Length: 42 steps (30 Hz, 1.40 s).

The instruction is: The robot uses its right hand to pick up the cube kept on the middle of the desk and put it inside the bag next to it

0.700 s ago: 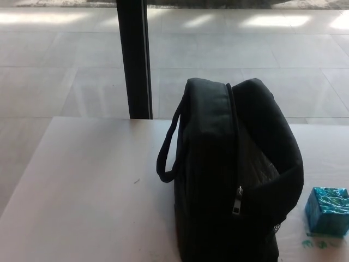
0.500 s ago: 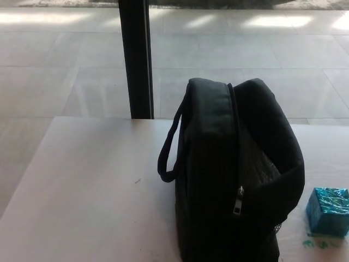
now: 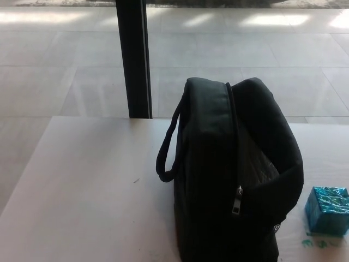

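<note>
Head view: neither hand shows, so their state cannot be told. The cube (image 3: 327, 210) sits on the desk (image 3: 87, 180) near its right edge, just beside the unzipped bag (image 3: 229, 180). Nothing looks done yet; picking and bagging remain.

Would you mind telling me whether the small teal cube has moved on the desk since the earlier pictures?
No. The small teal cube sits equally close beside the black fabric bag; only the camera shifted slightly.

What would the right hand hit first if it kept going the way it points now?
Can't say: neither hand is in view, so its heading is unknown. The cube sits on the desk right of the bag, with nothing visibly over it.
</note>
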{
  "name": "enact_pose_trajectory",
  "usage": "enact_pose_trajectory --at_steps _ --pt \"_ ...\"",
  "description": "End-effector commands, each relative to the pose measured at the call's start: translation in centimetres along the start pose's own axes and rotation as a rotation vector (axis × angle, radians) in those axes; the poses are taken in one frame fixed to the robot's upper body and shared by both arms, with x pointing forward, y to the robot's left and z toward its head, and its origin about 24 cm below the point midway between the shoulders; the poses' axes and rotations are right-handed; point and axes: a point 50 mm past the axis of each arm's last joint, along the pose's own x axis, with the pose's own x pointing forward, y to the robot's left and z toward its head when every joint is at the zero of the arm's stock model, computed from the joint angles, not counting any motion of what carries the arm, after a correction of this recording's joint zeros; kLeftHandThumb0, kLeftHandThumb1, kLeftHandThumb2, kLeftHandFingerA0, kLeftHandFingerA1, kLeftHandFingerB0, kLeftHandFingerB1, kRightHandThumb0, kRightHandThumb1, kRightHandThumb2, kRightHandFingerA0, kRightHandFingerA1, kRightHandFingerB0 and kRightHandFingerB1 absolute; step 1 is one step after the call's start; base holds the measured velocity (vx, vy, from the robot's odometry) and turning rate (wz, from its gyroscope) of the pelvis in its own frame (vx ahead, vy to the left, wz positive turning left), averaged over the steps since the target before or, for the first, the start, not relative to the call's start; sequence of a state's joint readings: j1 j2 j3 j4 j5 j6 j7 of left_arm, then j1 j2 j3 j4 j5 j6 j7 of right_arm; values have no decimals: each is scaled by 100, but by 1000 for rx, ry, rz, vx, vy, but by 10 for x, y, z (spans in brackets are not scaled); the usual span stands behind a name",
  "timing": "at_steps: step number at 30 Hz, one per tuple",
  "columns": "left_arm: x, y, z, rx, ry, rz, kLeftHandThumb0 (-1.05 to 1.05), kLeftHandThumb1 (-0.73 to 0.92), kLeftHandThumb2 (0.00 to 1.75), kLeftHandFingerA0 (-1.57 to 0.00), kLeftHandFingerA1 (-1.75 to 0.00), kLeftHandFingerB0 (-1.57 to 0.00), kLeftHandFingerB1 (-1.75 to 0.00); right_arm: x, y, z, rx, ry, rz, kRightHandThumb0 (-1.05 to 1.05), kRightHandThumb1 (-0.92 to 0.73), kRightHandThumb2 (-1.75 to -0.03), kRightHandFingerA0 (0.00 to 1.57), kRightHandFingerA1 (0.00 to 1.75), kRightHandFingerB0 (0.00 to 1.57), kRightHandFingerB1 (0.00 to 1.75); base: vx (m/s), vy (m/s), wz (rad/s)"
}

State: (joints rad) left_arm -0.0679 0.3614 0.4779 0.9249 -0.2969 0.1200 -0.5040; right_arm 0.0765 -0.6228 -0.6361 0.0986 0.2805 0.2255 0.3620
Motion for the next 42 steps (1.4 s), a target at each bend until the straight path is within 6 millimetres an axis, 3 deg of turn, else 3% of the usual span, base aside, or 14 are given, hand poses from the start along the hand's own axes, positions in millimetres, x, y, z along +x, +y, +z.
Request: enact_pose_trajectory --at_steps 1,7,10,13,17,18,19,20,22,23,27,28,29,42 --pt "-2 6 3 -31 25 2 -65 67 60 -33 -52 -31 -39 22 17 41 14 -72 64 -71 -64 -101 3 46 3 28 0 0 0" --pt "-4 7 0 -24 33 -5 -65 68 60 -31 -51 -31 -39 40 48 66 -48 -97 173 -80 -61 -98 9 48 0 28 0 0 0" --pt "-3 7 1 -31 36 0 -65 67 60 -31 -50 -31 -39 53 69 72 -95 -91 253 -80 -60 -99 0 31 7 21 0 0 0" --pt "-3 7 2 -26 35 3 -65 66 60 -33 -52 -33 -40 63 81 74 -137 -100 312 -70 -59 -95 1 33 0 20 0 0 0" --pt "-3 9 2 -22 42 11 -65 67 60 -33 -49 -30 -38 70 98 75 -281 -105 357 -85 -60 -100 7 50 0 19 0 0 0" --pt "-3 9 2 -23 42 10 -66 64 60 -32 -49 -30 -39 70 101 74 -354 -106 364 -81 -78 -63 14 38 2 24 0 0 0" --pt "-3 9 3 -15 44 12 -66 67 60 -33 -50 -31 -39 70 107 74 -412 -108 380 -81 -79 -65 15 38 4 19 0 0 0" --pt "-3 9 3 -9 44 9 -66 67 60 -32 -49 -30 -39 71 113 73 -457 -113 394 -82 -62 -99 11 50 3 20 0 0 0" --pt "-3 8 4 -4 43 7 -66 66 60 -33 -51 -32 -39 73 116 70 -479 -104 407 -85 -64 -96 8 48 3 19 0 0 0" --pt "-3 8 4 -2 44 6 -66 67 60 -32 -49 -30 -39 76 121 68 -508 -81 419 -89 -66 -106 5 51 0 14 0 0 0" --pt "-3 9 4 3 50 4 -70 63 61 -31 -49 -29 -39 81 128 64 -588 -39 438 -93 -69 -110 6 56 0 11 0 0 0" --pt "-3 9 4 8 49 7 -66 67 60 -32 -49 -30 -38 85 131 61 -644 -17 460 -105 -78 -116 0 14 0 2 0 0 0" --pt "-4 10 4 7 54 9 -71 63 63 -31 -49 -28 -39 89 135 56 -743 21 484 -105 -81 -120 0 14 0 1 0 0 0" --pt "-3 10 5 11 51 11 -66 67 60 -32 -49 -30 -39 100 144 55 -941 54 459 -105 -80 -119 0 9 0 4 0 0 0"
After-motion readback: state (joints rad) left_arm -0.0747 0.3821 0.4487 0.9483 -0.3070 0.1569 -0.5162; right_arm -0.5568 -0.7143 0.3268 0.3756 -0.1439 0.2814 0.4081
